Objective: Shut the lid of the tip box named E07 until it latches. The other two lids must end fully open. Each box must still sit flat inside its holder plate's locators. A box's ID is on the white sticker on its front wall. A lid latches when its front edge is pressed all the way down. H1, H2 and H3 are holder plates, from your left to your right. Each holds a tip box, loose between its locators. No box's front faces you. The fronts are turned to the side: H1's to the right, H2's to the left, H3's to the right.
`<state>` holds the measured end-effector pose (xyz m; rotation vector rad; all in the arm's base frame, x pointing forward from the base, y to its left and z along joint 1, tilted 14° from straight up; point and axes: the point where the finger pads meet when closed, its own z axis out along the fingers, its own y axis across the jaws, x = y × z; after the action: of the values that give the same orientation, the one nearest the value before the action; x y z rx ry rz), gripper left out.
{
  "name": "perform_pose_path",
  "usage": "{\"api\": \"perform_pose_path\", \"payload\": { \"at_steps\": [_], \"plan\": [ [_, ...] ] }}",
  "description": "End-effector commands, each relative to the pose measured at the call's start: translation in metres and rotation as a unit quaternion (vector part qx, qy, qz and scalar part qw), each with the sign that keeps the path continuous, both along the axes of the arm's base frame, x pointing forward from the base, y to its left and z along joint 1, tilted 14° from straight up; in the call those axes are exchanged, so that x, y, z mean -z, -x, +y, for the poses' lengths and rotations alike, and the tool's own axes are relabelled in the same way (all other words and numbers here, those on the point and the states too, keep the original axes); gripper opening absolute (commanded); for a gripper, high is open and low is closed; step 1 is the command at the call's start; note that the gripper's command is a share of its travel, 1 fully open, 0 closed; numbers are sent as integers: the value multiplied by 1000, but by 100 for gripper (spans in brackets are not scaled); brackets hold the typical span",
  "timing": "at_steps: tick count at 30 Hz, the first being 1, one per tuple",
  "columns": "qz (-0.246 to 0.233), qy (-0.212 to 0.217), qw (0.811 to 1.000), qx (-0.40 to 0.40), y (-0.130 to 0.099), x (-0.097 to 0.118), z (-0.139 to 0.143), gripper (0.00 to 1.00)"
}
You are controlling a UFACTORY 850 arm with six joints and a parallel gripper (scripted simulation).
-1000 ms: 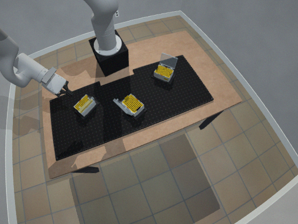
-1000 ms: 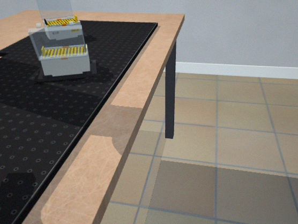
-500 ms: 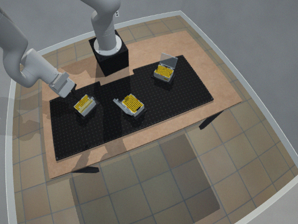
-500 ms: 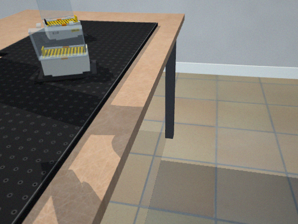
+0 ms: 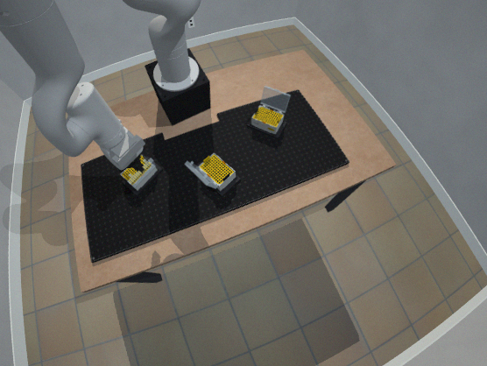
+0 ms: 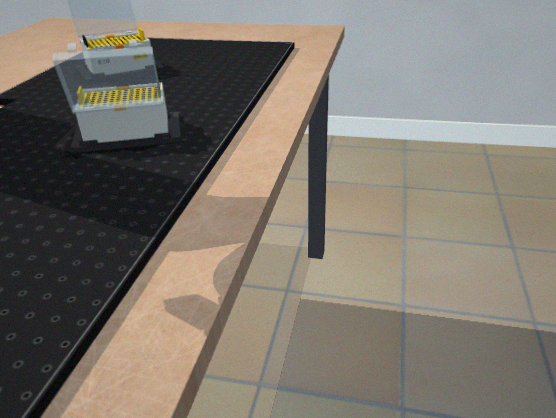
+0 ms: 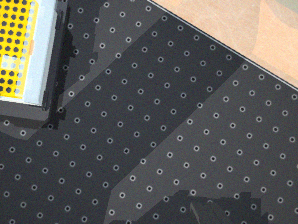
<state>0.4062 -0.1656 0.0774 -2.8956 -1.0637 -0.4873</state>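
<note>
Three grey tip boxes with yellow tip racks stand on the black perforated plate (image 5: 210, 175). My gripper (image 5: 142, 164) is shut with nothing in it, and its dark fingers hang right over the rack of the left box (image 5: 139, 172). The arm hides that box's lid. The middle box (image 5: 216, 171) has its lid (image 5: 194, 168) folded far open to the left; the box also shows in the exterior view (image 6: 121, 112). The right box (image 5: 268, 117) has its clear lid (image 5: 276, 98) standing upright. Its white sticker (image 6: 103, 61) is too blurred to read. The wrist view shows one box corner (image 7: 20, 50).
The arm's black base block (image 5: 179, 89) stands behind the plate. The arm's elbow and forearm (image 5: 94, 118) hang over the back left of the table. The wooden table edge (image 6: 260, 165) runs close beside the plate.
</note>
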Motion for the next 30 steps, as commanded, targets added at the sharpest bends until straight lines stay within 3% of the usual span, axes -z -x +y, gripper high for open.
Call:
{"api": "perform_pose_path", "payload": {
  "at_steps": [1, 30],
  "plan": [
    [30, 24, 999, 15, -16, -1, 12, 0],
    [30, 24, 999, 15, -18, 7, 12, 0]
  ]
}}
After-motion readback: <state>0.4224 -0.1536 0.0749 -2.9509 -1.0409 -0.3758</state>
